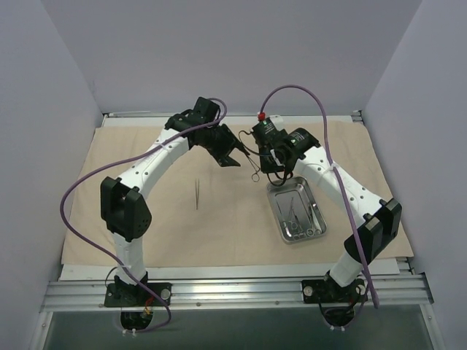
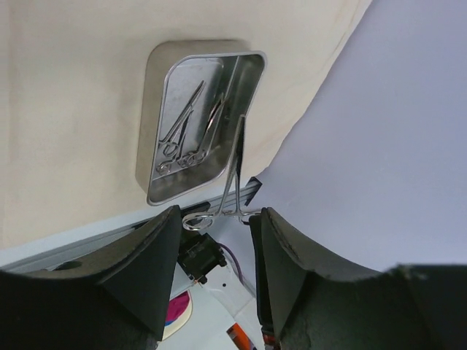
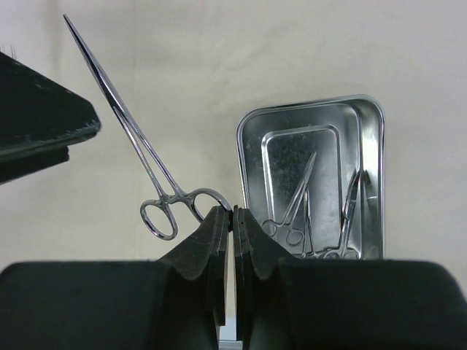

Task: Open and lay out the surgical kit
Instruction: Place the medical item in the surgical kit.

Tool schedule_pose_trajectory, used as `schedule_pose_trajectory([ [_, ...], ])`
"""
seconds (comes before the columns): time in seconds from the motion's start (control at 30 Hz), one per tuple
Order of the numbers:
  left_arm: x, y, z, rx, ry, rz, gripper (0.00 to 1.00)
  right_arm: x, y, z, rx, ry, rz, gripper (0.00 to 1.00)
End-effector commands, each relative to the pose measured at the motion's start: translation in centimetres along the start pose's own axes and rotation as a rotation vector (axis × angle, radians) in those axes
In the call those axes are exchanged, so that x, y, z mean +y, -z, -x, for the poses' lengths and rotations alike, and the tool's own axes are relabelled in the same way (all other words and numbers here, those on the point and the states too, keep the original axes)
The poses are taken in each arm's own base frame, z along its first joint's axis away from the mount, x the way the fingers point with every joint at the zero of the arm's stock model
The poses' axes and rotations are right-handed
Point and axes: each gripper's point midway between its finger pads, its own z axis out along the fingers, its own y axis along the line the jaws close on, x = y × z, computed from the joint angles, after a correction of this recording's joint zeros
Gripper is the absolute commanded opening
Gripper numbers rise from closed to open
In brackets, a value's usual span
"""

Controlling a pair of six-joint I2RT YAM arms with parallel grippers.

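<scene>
The wrapping cloth [image 1: 219, 233] is plain beige, with no pattern. The tray [image 3: 252, 146] is shiny bare steel with grey reflections, and the instruments [image 3: 292, 191] in it are silver. The forceps [image 3: 128, 120] to its left are bright silver. The tweezers [image 1: 196, 194] further left look dark. Both sets of jaws are matte black. The left arm [image 1: 157, 162] and right arm [image 1: 341, 186] are white with black joints and purple cables [image 1: 293, 87].

White left arm [image 1: 149, 169] and right arm [image 1: 344, 188], rows of small dark dots, blocky black joints. Purple left cable [image 1: 64, 208] and right cable [image 1: 322, 111] loop off them. The left gripper [image 2: 217, 219] and right gripper [image 3: 232, 211] have matt black wedge fingers; red cap [image 1: 260, 116] by the right wrist
</scene>
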Motion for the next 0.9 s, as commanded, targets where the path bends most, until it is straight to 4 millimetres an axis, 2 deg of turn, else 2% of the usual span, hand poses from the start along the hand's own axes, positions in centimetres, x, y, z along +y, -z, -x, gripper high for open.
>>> schedule_pose_trajectory([
  [0.0, 0.3, 0.3, -0.9, -0.022, 0.025, 0.048, 0.57, -0.1, 1.4, 1.4, -0.067, -0.015, -0.049, 0.00],
  [0.17, 0.9, -0.5, -2.3, 0.004, 0.017, 0.084, 0.57, 1.4, 1.9, 1.0, -0.077, 0.011, -0.039, 0.00],
  [0.4, 1.0, -0.8, -2.6, -0.004, 0.003, 0.097, 0.56, 2.3, 2.5, 0.6, -0.083, 0.023, -0.034, 0.00],
  [0.6, 2.0, -1.0, -3.0, 0.004, 0.009, 0.120, 0.52, 2.8, 3.0, 0.5, -0.094, 0.037, -0.042, 0.00],
  [0.73, 2.0, -1.3, -3.0, 0.010, 0.001, 0.119, 0.44, 3.3, 3.2, 0.4, -0.101, 0.051, -0.039, 0.00],
  [0.83, 2.0, -1.5, -3.2, 0.018, -0.012, 0.119, 0.31, 3.6, 3.2, 0.3, -0.099, 0.062, -0.040, 0.00],
  [0.87, 1.8, -1.5, -3.2, 0.021, -0.020, 0.114, 0.20, 3.6, 3.2, 0.3, -0.100, 0.065, -0.040, 0.00],
])
